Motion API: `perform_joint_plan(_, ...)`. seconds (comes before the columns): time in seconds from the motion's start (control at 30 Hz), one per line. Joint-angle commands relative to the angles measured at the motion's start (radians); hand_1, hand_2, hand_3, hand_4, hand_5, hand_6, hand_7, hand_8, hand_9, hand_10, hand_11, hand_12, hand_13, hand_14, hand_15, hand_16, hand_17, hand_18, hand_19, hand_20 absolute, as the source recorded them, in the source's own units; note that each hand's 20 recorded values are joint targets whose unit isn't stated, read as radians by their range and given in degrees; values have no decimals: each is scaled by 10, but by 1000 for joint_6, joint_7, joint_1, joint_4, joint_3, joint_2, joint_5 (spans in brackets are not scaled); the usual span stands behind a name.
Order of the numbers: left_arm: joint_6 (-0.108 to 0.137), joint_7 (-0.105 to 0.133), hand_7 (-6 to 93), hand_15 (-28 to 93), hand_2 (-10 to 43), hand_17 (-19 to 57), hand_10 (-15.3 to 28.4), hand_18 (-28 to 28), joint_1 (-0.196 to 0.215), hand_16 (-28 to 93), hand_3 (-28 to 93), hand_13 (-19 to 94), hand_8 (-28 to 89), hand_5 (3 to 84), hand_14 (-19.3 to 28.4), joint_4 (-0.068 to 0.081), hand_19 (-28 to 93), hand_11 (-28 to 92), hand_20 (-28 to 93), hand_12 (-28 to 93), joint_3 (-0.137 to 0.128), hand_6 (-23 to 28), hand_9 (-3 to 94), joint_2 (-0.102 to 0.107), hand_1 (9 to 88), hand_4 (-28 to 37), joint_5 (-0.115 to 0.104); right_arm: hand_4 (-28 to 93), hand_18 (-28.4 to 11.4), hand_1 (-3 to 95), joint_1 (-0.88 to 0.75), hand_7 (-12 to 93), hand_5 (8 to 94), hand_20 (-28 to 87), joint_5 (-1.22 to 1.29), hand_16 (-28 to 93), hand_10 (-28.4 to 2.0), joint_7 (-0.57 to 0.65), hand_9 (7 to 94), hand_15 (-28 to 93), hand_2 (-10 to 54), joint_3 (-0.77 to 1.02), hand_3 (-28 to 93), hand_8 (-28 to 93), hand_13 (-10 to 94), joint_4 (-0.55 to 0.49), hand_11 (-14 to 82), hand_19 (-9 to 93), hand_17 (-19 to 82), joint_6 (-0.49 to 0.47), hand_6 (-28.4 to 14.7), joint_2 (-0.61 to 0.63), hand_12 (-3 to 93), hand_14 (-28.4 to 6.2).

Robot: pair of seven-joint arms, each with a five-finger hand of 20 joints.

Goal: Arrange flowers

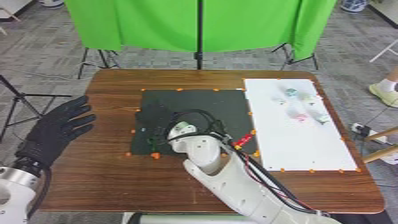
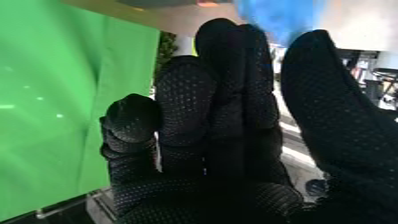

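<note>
In the head view my left hand (image 1: 65, 125) is held off the table's left edge, its fingers straight and spread. Over the dark mat (image 1: 200, 97) is my right hand (image 1: 162, 116), black against black and hard to make out. Seen in the right wrist view, the fingers and thumb of my right hand (image 2: 235, 82) point up, with a blurred blue thing (image 2: 282, 17) pinched between their tips. Small flowers lie on the white board: a bluish-green one (image 1: 291, 92), a pink one (image 1: 300, 117) and a pale green one (image 1: 322, 118).
A red object (image 1: 243, 140) lies at the mat's right edge, beside the right forearm. Orange markers (image 1: 155, 155) line the mat and the white board (image 1: 306, 150). Behind the brown table (image 1: 115, 187) hangs a green curtain (image 1: 151, 25) on stands.
</note>
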Motion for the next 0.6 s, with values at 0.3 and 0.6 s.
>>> perform_joint_plan(0.3, -4, 1, 232, 443, -6, -98, 100, 196, 24, -34, 717, 151, -131, 289, 128, 1, 468, 289, 92, 126, -9, 29, 202, -21, 267, -273, 1, -282, -175, 257, -3, 441, 660, 449, 140, 307, -87, -9, 713, 708, -73, 33, 850, -265, 680, -70, 478, 917, 353, -19, 9, -12, 285, -57)
perform_joint_plan(0.6, 2, 30, 232, 443, -6, -98, 100, 195, 75, -34, 717, 151, -131, 289, 128, -20, 468, 290, 92, 126, -35, 30, 202, -68, 267, -273, 6, -282, -179, 233, 7, 382, 598, 442, 241, 284, -102, 34, 650, 697, -47, 118, 857, -255, 614, -183, 448, 893, 327, -15, -12, 108, 266, -75)
